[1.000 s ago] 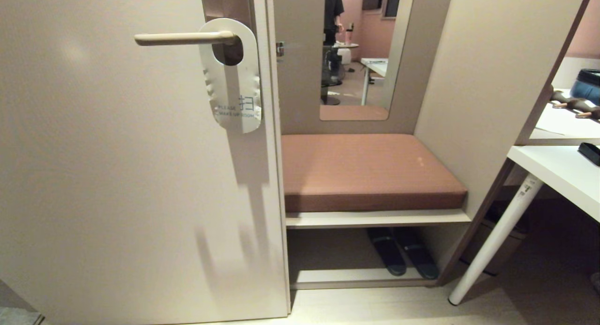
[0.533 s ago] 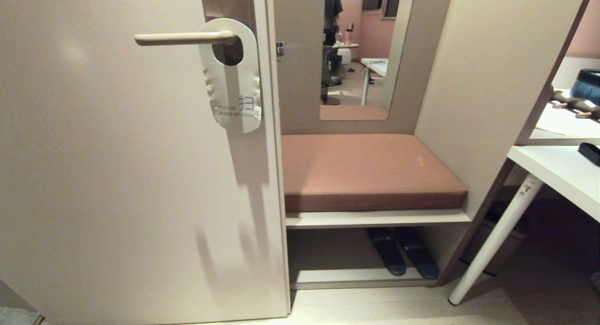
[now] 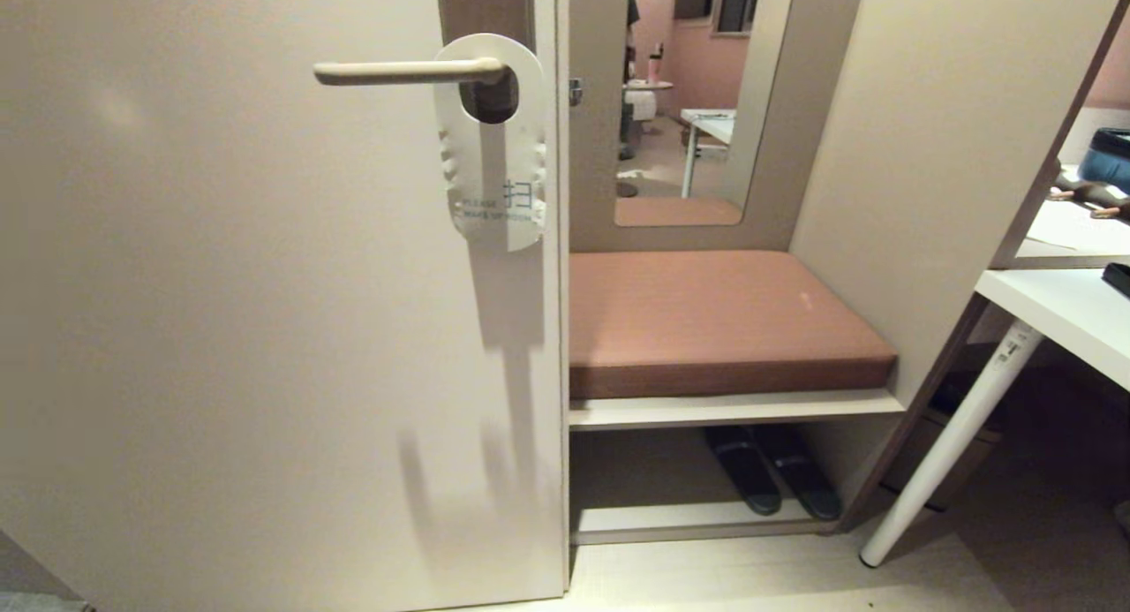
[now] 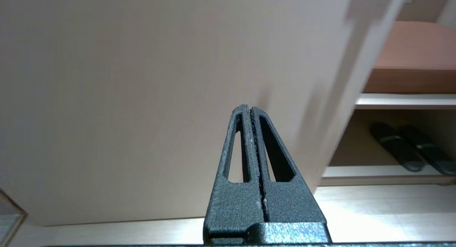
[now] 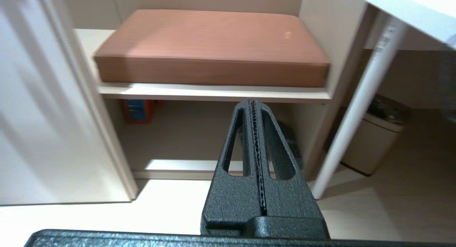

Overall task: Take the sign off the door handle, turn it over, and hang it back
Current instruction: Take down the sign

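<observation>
The sign (image 3: 496,166) hangs by its round hole on the door handle (image 3: 402,71), white face out with "PLEASE MAKE UP ROOM" near its lower end. The handle is a slim cream lever on a brown backplate (image 3: 484,7) near the door's right edge. Neither arm shows in the head view. In the left wrist view my left gripper (image 4: 248,106) is shut and empty, low down and pointing at the bare door panel (image 4: 142,79). In the right wrist view my right gripper (image 5: 252,101) is shut and empty, facing the bench shelf (image 5: 213,93). The sign and handle appear in neither wrist view.
Right of the door stands a bench with a brown cushion (image 3: 719,316), a mirror (image 3: 697,100) above it and dark slippers (image 3: 777,479) below. A white desk (image 3: 1059,316) with a slanted leg (image 3: 949,444) stands at far right, a bin (image 5: 374,140) under it.
The whole head view has shifted: door, sign and bench now sit further right in the picture, so the camera has moved. The sign still hangs on the handle.
</observation>
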Controlling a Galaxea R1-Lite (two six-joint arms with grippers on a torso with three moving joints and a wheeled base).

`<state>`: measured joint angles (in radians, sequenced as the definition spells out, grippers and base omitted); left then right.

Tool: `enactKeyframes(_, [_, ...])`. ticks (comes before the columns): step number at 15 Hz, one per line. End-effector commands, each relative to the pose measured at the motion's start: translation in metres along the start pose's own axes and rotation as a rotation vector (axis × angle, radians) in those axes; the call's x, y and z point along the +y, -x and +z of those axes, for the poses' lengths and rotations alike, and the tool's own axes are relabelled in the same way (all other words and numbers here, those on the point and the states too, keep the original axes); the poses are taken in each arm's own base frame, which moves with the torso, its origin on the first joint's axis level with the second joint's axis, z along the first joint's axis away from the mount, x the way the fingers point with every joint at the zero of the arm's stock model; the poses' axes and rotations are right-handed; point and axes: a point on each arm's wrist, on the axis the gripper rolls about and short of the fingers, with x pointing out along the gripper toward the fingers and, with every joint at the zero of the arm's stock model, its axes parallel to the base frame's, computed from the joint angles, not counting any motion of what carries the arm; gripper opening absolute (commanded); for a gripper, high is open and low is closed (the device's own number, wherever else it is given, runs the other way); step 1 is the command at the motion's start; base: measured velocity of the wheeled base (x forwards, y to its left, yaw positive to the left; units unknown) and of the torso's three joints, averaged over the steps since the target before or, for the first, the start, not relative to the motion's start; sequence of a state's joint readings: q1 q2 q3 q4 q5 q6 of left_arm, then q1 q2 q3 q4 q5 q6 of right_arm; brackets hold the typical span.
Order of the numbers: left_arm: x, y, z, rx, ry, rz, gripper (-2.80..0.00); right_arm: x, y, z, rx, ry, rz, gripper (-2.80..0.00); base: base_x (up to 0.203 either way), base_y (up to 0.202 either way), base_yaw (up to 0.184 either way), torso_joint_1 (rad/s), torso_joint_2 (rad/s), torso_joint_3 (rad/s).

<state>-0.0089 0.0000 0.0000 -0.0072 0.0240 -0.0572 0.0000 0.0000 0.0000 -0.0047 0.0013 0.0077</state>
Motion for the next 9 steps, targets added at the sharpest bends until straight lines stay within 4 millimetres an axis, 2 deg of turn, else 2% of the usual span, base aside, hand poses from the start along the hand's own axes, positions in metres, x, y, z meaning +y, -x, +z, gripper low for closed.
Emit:
enactKeyframes(1, [0.0000,0.0000,0.0000,0.000,0.001,0.000,-2.80,0.0000,0.0000,0.0000,0.000,0.000,0.000,-2.80,0.000,0.192,-0.001,0.001,0.00,-0.002])
enactKeyframes(5, [0.0000,0.0000,0.0000,0.000,0.001,0.000,-2.80,0.0000,0.0000,0.0000,0.000,0.000,0.000,-2.80,0.000,0.160,-0.002,0.001,0.00,0.006])
enactKeyframes(9, [0.0000,0.0000,0.0000,0.000,0.001,0.000,-2.80,0.0000,0.0000,0.0000,0.000,0.000,0.000,-2.80,0.000,0.000,0.000,0.000,0.00,0.000])
